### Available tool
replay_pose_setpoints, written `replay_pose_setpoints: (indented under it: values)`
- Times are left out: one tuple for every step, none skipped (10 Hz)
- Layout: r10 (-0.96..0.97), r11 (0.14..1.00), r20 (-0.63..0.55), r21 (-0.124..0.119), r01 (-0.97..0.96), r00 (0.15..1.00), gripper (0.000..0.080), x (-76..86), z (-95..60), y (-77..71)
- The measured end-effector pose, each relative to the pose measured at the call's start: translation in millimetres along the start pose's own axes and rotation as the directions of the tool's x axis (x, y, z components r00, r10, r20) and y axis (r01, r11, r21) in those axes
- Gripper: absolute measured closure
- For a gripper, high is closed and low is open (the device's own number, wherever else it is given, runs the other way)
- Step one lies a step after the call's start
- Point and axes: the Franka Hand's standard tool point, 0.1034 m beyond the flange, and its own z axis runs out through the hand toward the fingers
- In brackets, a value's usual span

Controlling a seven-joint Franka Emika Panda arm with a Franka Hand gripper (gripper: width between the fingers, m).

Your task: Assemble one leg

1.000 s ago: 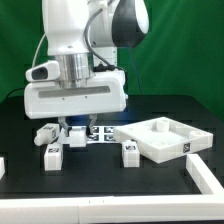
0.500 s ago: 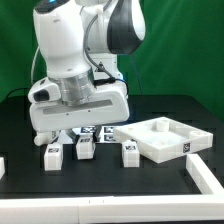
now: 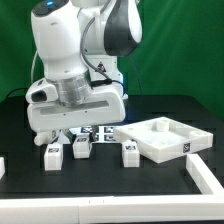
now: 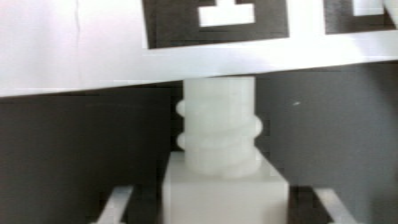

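Three white legs with black-and-white tags stand in a row on the black table: one, a middle one and one beside the panel. My gripper hangs low over the first two, mostly hidden by the wrist body. In the wrist view a leg with its ribbed peg lies between my gripper fingers. Dark gaps show on both sides of it, but the gripper is closed on it. Which leg this is I cannot tell for sure.
The large white tray-like panel lies on the exterior view's right. The marker board lies behind the legs and shows in the wrist view. White parts lie at the far left and front right.
The hand has tilted and come down lower over the legs since one second ago. In the last half second it has hardly moved.
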Motion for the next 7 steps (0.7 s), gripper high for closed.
replay_pose_setpoints:
  values:
    - [-0.003, 1.0, -0.007, -0.002, 0.003, 1.0, 0.0514, 0.4, -0.2, 0.9]
    - [-0.004, 1.0, -0.007, -0.002, 0.004, 1.0, 0.0512, 0.4, -0.2, 0.8]
    - [-0.004, 1.0, -0.006, -0.002, 0.004, 1.0, 0.0512, 0.2, 0.2, 0.9]
    - [-0.004, 1.0, -0.005, -0.002, 0.004, 1.0, 0.0346, -0.1, 0.6, 1.4]
    - [-0.003, 1.0, 0.002, -0.001, 0.003, 1.0, 0.0346, -0.6, -1.3, 2.2]
    - [0.008, 1.0, 0.005, 0.007, -0.008, 1.0, 0.0198, 0.5, -10.2, -0.2]
    - [0.008, 1.0, -0.003, 0.012, -0.008, 1.0, 0.0157, 2.6, -21.3, -4.0]
